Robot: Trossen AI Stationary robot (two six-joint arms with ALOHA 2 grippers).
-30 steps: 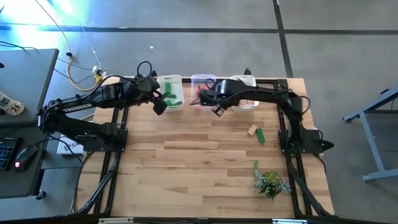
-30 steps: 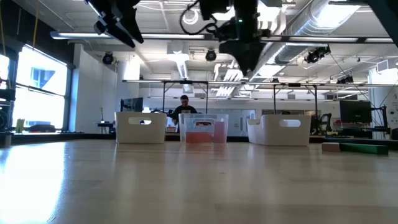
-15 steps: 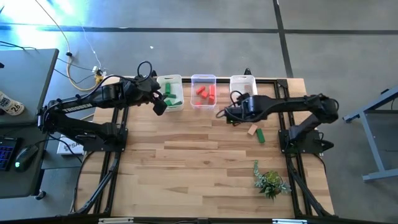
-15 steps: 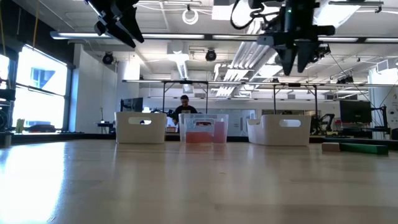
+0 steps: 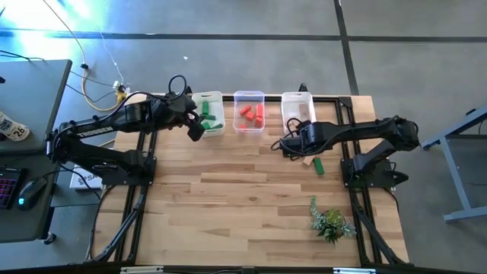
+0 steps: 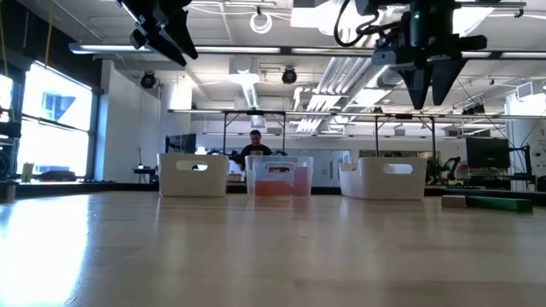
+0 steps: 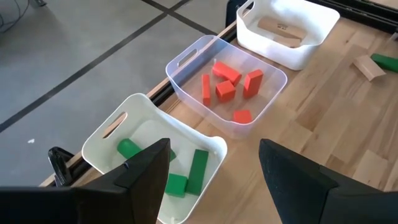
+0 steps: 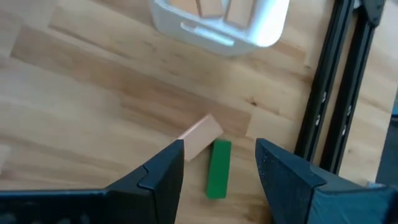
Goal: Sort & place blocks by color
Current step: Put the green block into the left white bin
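The wooden surface (image 5: 228,190) carries three bins along its upper edge in the high view: green blocks (image 7: 186,177) in the left white bin (image 7: 112,134), red blocks (image 7: 227,84) in the clear bin (image 7: 186,59), tan pieces in the right white bin (image 7: 311,43). A tan block (image 8: 200,136) and green bar (image 8: 217,169) lie right of centre, touching. The right tool (image 8: 217,171) hovers open above them, empty. The left tool (image 7: 214,165) hangs open by the green bin.

High view looks straight down on the whole table (image 5: 228,183). Low view sits at tabletop level, facing three bins (image 6: 277,177) and the room behind. Left wrist view looks close down on those bins; right wrist view close down on the table, sharing the tan-block bin (image 8: 221,18).
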